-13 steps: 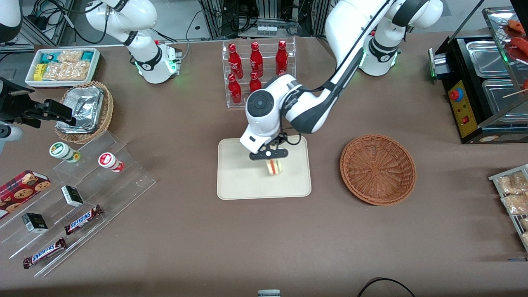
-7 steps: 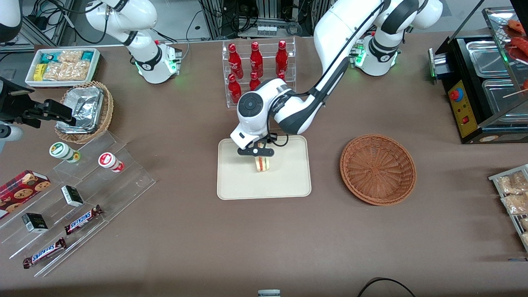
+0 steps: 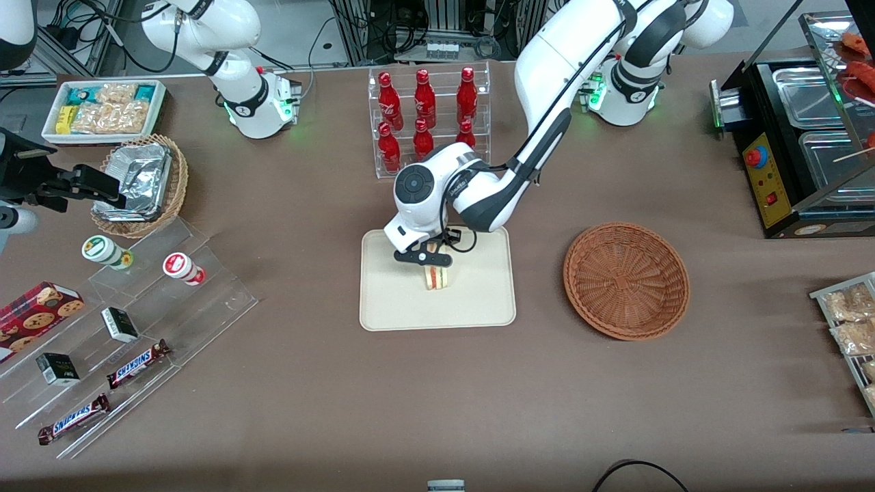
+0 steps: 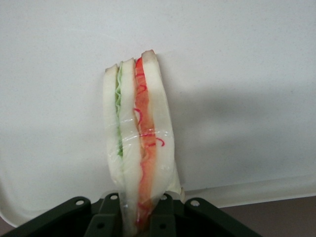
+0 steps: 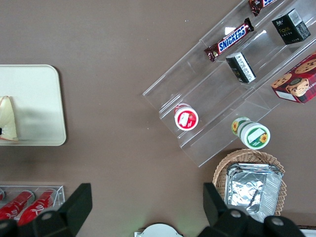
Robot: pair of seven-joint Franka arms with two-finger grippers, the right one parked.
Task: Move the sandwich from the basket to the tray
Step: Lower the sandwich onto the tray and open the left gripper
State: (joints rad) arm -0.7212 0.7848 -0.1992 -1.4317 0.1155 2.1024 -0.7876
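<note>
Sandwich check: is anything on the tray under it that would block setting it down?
Nothing visible does. The hand is shut on the sandwich, which hangs over the middle of the tray. In the left wrist view the tray surface around the sandwich is bare. The basket lies apart, toward the working arm's end.

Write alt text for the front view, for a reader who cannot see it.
The working arm's gripper holds the sandwich over the cream tray in the middle of a brown table. The reddish-brown wicker basket sits beside the tray, toward the working arm's end. A clear rack of red bottles stands farther from the camera.
</note>
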